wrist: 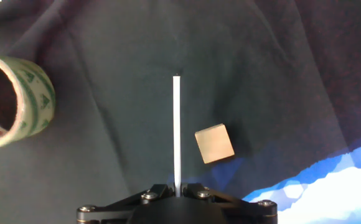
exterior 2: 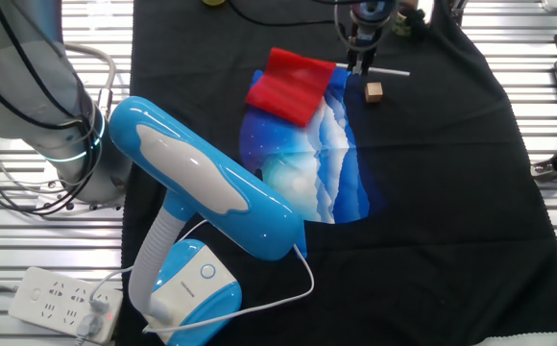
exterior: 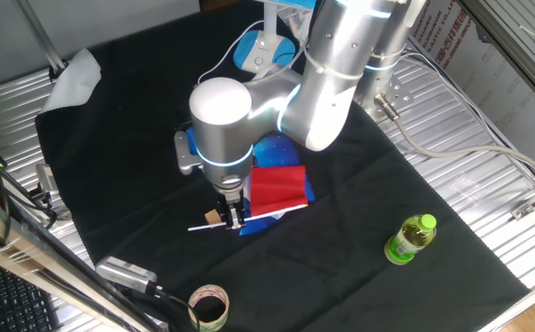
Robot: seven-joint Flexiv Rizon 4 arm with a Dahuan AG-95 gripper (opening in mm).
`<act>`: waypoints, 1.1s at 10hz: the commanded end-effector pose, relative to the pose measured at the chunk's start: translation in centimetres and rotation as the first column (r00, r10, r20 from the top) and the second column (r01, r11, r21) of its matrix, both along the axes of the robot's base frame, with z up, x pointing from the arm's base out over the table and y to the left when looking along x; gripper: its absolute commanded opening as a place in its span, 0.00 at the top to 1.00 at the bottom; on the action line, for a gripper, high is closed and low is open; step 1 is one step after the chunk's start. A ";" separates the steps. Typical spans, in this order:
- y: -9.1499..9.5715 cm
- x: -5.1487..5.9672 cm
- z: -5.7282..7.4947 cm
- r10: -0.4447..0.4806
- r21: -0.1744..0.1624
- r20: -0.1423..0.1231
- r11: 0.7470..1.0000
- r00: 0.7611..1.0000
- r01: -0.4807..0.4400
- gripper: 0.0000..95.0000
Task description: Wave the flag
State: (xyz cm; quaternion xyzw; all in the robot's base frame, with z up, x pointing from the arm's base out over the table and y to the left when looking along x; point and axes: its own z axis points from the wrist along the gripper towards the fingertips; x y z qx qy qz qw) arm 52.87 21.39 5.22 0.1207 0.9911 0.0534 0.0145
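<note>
Fingers [exterior: 235,219] clamping the flag [exterior: 275,189] by its white stick [wrist: 177,130], beside a wooden cube [wrist: 215,144].

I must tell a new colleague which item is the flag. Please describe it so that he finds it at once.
On the black cloth lies a blue-and-white patterned cloth. At its edge is the flag: plain red cloth on a thin white stick, which the gripper holds. Beside it sits a small wooden cube; only the flag is red.
</note>
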 end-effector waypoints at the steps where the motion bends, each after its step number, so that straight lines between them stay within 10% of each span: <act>1: 0.4 0.5 0.8 0.009 -0.016 -0.014 1.000 1.000 -0.010 1.00; 4: 0.4 1.4 1.6 0.085 -0.089 -0.032 0.992 0.996 -0.087 1.00; 11: -0.1 4.7 4.6 0.161 -0.094 -0.079 0.981 0.984 -0.168 1.00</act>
